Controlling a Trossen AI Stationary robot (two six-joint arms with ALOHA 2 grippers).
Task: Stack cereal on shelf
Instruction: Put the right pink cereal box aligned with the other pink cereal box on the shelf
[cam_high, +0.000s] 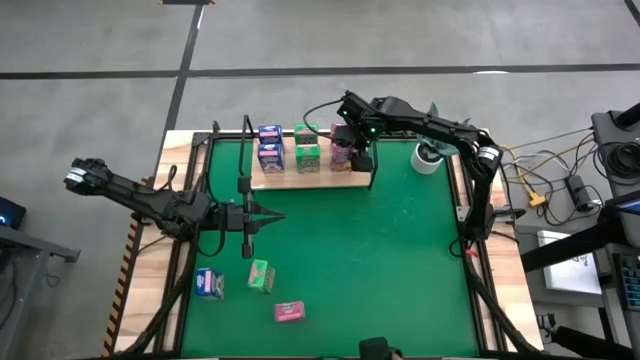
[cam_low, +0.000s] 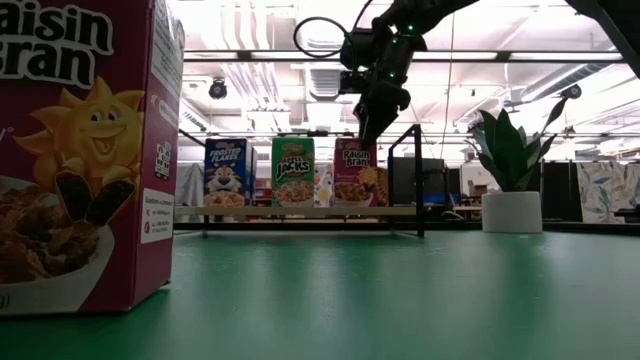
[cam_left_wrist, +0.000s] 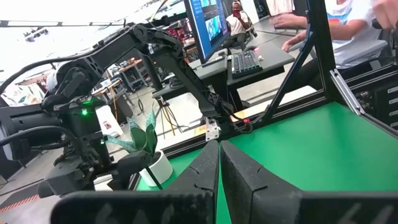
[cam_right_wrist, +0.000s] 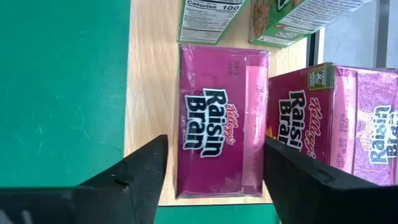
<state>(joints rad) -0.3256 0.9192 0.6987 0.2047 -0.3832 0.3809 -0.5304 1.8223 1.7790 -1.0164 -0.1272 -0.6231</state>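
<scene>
From above, the shelf (cam_high: 305, 178) lies at the far edge of the green mat (cam_high: 380, 260), with blue, green and pink cereal boxes along it. The right hand (cam_high: 352, 150) hangs over the shelf's right end, above the pink boxes (cam_high: 343, 152). The left hand (cam_high: 268, 217) is held high over the mat, well apart from the shelf. Three more boxes lie on the mat near the desk's front: a blue box (cam_high: 209, 284), a green box (cam_high: 261, 275) and a pink box (cam_high: 289, 312).

At desk height, a large Raisin Bran box (cam_low: 85, 150) fills the left foreground; beyond it the shelf holds blue, green and pink boxes upright, and the right hand hovers just above the pink one, perhaps not touching it.

The left wrist view shows that hand's fingers (cam_left_wrist: 202, 171) pressed together.

The right wrist view shows the fingers (cam_right_wrist: 140, 171) spread, empty, straddling a pink box standing upright on the wood, another pink box just beside it.
</scene>
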